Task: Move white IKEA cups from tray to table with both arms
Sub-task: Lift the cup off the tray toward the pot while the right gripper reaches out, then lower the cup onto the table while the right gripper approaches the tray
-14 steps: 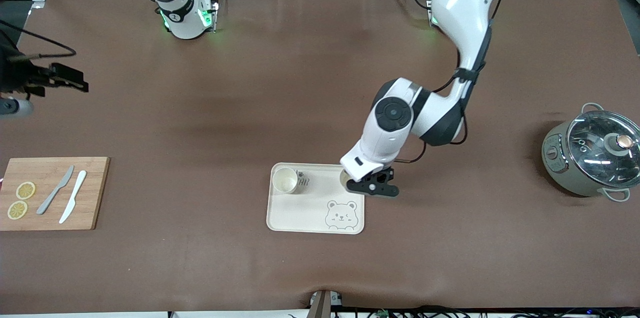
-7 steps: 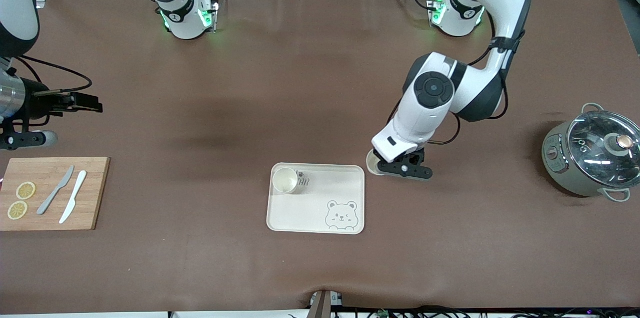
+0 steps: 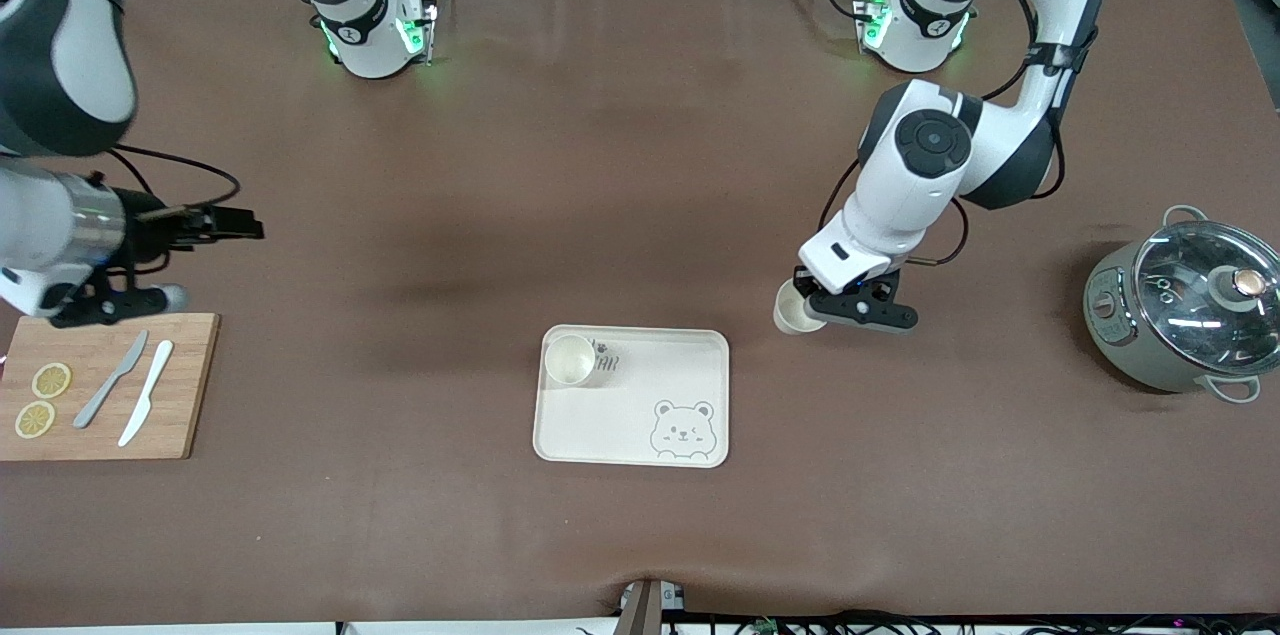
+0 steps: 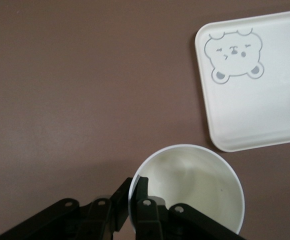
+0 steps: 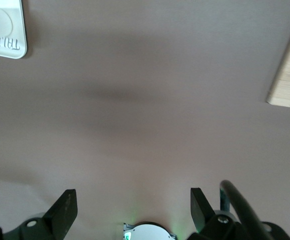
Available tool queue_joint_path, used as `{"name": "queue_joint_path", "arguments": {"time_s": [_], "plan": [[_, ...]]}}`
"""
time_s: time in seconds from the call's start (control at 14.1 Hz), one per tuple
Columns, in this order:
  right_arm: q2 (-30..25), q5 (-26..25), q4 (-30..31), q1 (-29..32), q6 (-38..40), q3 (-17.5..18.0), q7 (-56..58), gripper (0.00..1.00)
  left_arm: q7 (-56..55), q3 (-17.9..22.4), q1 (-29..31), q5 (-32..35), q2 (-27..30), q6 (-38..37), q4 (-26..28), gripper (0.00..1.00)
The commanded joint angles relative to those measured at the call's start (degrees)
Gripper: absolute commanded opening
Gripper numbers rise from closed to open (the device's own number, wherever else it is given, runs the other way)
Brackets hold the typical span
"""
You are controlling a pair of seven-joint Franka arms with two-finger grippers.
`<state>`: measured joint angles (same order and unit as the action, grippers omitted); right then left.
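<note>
Just beside the tray (image 3: 720, 347), the left end effector (image 3: 812, 307) clamps one cup's (image 3: 790, 312) rim.

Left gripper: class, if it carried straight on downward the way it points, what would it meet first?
Probably only the bare brown table. The left gripper, shut on a white cup, hangs beside the bear tray, not over it; height is unclear.

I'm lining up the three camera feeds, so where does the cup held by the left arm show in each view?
Front view: the held cup hangs in the left gripper over bare table, beside the bear tray toward the left arm's end.
Left wrist view: held cup low in the picture, its rim pinched by the left gripper.
Right wrist view: not in it.
Shared landmark: the bear tray, whose corner shows in the right wrist view.
</note>
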<state>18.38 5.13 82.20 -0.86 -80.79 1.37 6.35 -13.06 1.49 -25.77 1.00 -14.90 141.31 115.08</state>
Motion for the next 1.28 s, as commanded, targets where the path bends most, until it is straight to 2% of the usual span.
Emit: {"name": "queue_joint_path", "arguments": {"time_s": [0.0,0.43,0.64,1.07,1.21], "plan": [[1.1,0.7,-0.3,-1.5,-0.8,-0.1,-0.6,1.0,3.4,0.1,1.8,0.2,6.6,3.0,8.4,0.0],[4.3,0.8,-0.3,-7.7,-8.3,-0.1,-21.1,1.0,7.9,0.1,4.9,0.2,11.9,4.9,15.6,0.0],[5.5,1.1,-0.3,-8.6,-10.0,0.0,-23.6,1.0,9.6,0.1,6.2,0.2,12.2,12.2,20.8,0.0],[8.3,3.7,-0.2,-13.5,-19.2,-0.1,-38.1,1.0,11.8,0.1,8.7,0.3,13.5,18.0,26.5,0.0],[9.7,3.4,-0.2,-14.3,-20.3,-0.1,-39.5,1.0,12.6,0.1,9.2,0.3,14.3,19.0,28.2,0.0]]}}
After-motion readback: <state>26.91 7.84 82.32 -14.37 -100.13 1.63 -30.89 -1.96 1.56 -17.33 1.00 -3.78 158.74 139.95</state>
